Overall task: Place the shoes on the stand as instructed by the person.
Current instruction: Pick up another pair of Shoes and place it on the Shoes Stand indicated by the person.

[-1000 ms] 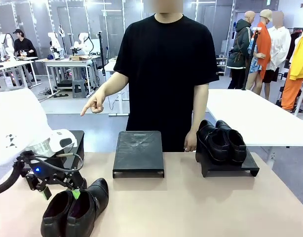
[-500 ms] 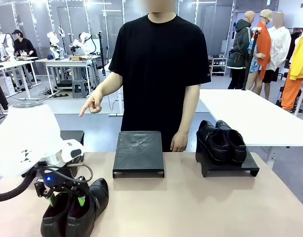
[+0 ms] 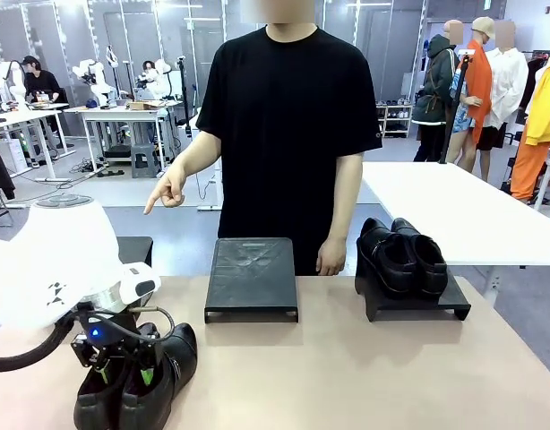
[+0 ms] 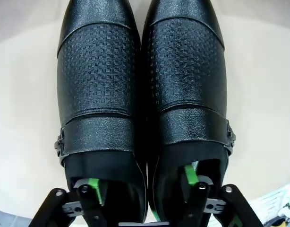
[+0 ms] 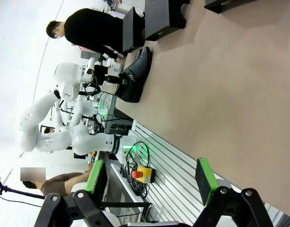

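On the table [image 3: 373, 376], the near pair of shoes [image 3: 154, 376] stands side by side at the robot's left, short of the bare stand [image 3: 251, 273]. The leather looks stiff, smooth and fairly heavy, so it is best pinched at the adjoining inner collars. The left gripper [image 4: 141, 178] straddles those collars, apparently not yet clamped. The right gripper [image 5: 149, 177] hangs spread and empty.

The front view looks from the robot's edge of the table [image 3: 347, 376] straight across to the person [image 3: 288, 134] at the far edge, taking in most of its top. The left wrist view hangs close over the pair of shoes [image 4: 145, 94] by the near left corner, facing down. The right wrist view (rolled sideways) looks along the table from well off, sharing that pair with both others.
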